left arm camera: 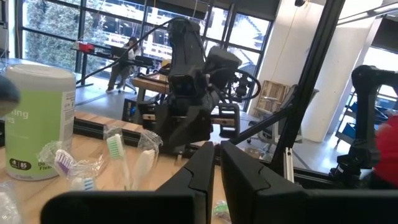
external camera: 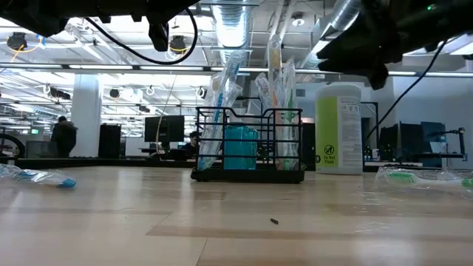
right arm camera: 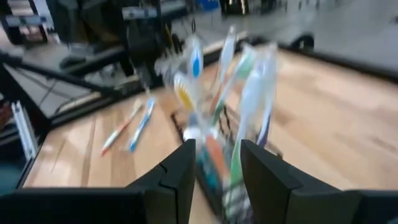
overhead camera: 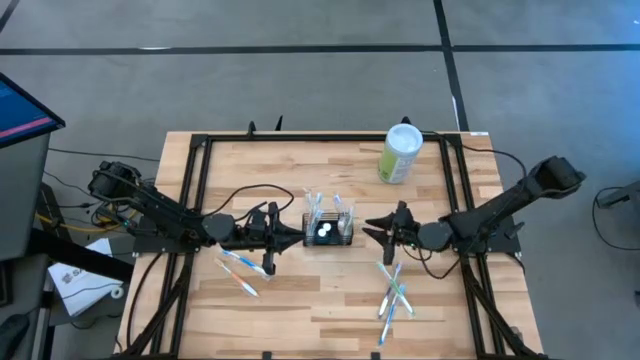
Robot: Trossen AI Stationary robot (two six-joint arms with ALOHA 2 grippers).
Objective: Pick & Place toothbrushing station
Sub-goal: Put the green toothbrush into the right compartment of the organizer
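You had one camera overhead looking straight down, one at tabletop level facing the room, one on each wrist; all but the left wrist one shared the caddy point(overhead camera: 329, 229) near frame centre

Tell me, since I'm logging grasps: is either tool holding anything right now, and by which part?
Nothing is held. The left tool is shut and empty beside the caddy; the right tool stands open on the caddy's other side, also empty.

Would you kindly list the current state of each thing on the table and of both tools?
caddy: upright at table centre, holding wrapped toothbrushes.
canister: upright, lid on.
loose toothbrushes: lying flat, wrapped.
left tool: shut, empty, beside the caddy.
right tool: open, empty, beside the caddy.
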